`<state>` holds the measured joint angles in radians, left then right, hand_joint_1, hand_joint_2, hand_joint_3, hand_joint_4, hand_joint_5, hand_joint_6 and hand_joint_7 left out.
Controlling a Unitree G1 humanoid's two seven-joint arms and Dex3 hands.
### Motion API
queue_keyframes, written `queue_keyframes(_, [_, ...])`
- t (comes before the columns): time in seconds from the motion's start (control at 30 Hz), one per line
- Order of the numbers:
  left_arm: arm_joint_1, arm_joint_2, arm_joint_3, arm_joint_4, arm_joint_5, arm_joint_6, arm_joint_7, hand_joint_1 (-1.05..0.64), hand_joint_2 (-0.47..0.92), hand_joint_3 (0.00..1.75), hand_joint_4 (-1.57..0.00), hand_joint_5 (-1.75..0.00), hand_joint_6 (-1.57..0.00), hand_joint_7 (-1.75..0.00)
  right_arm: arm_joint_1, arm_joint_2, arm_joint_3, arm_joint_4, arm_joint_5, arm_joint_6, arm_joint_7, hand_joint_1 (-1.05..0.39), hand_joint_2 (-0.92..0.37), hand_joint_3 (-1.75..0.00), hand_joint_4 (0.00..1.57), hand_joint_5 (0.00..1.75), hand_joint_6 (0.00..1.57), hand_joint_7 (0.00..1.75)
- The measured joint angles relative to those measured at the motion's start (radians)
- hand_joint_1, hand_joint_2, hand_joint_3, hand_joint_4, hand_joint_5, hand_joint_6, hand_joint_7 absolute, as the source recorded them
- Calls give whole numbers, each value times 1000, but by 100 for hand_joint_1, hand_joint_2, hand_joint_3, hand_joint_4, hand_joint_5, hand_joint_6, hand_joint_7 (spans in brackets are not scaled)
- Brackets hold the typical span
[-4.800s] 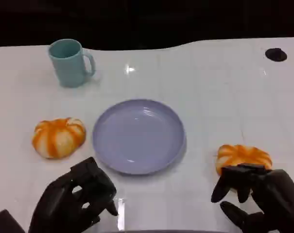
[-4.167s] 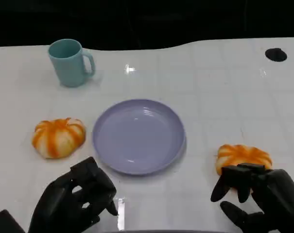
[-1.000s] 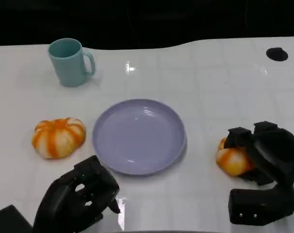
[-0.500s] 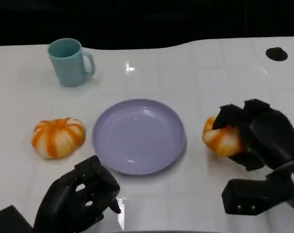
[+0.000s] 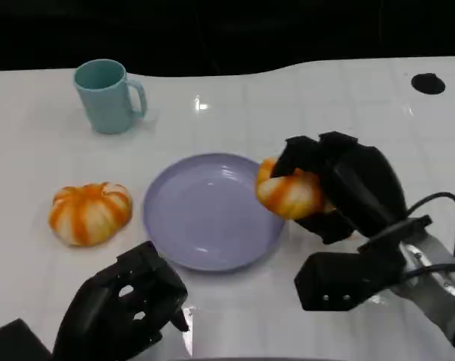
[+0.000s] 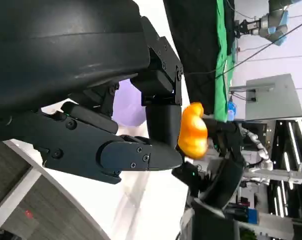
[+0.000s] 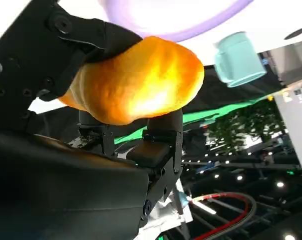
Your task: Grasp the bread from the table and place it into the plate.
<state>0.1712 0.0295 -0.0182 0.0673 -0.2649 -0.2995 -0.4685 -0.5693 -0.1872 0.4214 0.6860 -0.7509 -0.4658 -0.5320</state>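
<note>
right hand [image 5: 340,188] grips bread [image 5: 289,193] | bread above plate [image 5: 174,218] right rim, centre lies leftward | left hand [image 5: 125,308] curled, holds nothing

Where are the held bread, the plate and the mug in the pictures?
held bread [image 5: 289,194], head view, on its orange-striped front below the right hand's fingers.
plate [image 5: 183,248], head view, on its bare lavender rim, near side.
mug [image 5: 107,101], head view, on the middle of its teal wall.

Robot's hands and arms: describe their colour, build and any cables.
Both the left hand and the right hand are matte black, with blocky segmented fingers joined by small screws. A black block sits at the right wrist, where thin black cables loop beside a silver forearm.
</note>
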Motion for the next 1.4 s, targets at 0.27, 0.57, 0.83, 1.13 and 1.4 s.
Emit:
queue_keyframes(0.27, [8, 2, -6, -4, 3, 0, 0, -53, 92, 33, -65, -175, -58, -152, -96, 114, 20, 141, 15, 0, 27, -20, -29, -141, 98, 175, 75, 169])
queue_keyframes(0.57, [24, 2, -13, -20, 2, 0, 0, -55, 92, 32, -64, -175, -58, -153, -224, 229, 63, 349, 10, 33, 12, -19, -33, -127, 94, 175, 76, 160])
queue_keyframes(0.83, [26, 2, -16, -32, 2, 0, 0, -56, 92, 32, -63, -175, -57, -153, -258, 256, 94, 421, 8, 76, 52, -37, -81, -27, 54, 47, 65, 10])
queue_keyframes(1.13, [27, 2, -17, -32, 4, -3, 0, -55, 92, 34, -64, -175, -57, -153, -265, 237, 136, 364, -6, 166, 228, -63, -92, -17, 4, 28, 24, 0])
queue_keyframes(1.4, [26, 2, -18, -32, 4, -9, 0, -54, 92, 35, -65, -175, -57, -154, -218, 193, 136, 201, 4, 190, 350, -67, -92, -21, 0, 44, 26, 1])
